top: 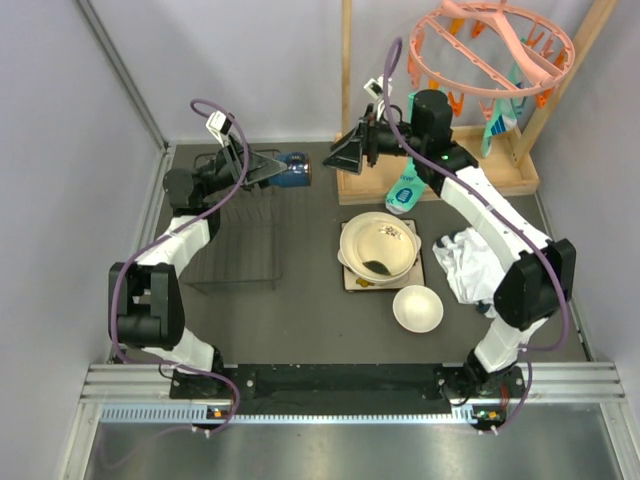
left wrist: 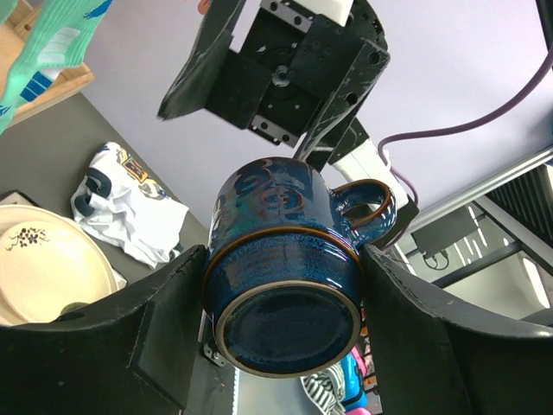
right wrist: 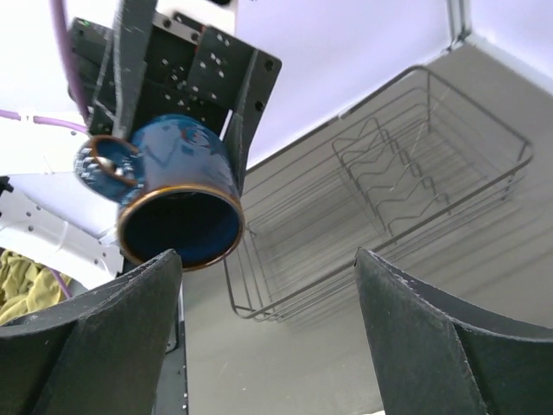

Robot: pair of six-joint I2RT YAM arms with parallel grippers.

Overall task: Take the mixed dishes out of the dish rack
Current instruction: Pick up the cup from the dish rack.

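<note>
The left gripper [top: 268,168] is clamped on the dark blue mug [top: 295,170], one finger pressed against each side of its body. The mug hangs in the air above the far edge of the bench [top: 310,330], just past the far right corner of the rack [top: 235,245]. It lies on its side, with its base turned toward the left wrist and its open mouth turned toward the right gripper [top: 345,155]. In the left wrist view the handle sticks out to the upper right, clear of the fingers.

The right gripper faces the mug from the right, a little apart from it. Its jaws stand wide with nothing between them, and in the right wrist view the mug sits above and to the left of its fingers [right wrist: 95,337], touching neither.

The black wire rack stands on the left half of the bench. Right of the middle, a stack of cream dishes [top: 378,245] rests on a square plate [top: 352,280]. A small white bowl [top: 418,308] stands just beside that plate's near right corner. A crumpled white cloth [top: 465,262] lies by the right edge. A wooden frame [top: 460,180] with a pink hanger [top: 490,45] fills the far right corner.
</note>
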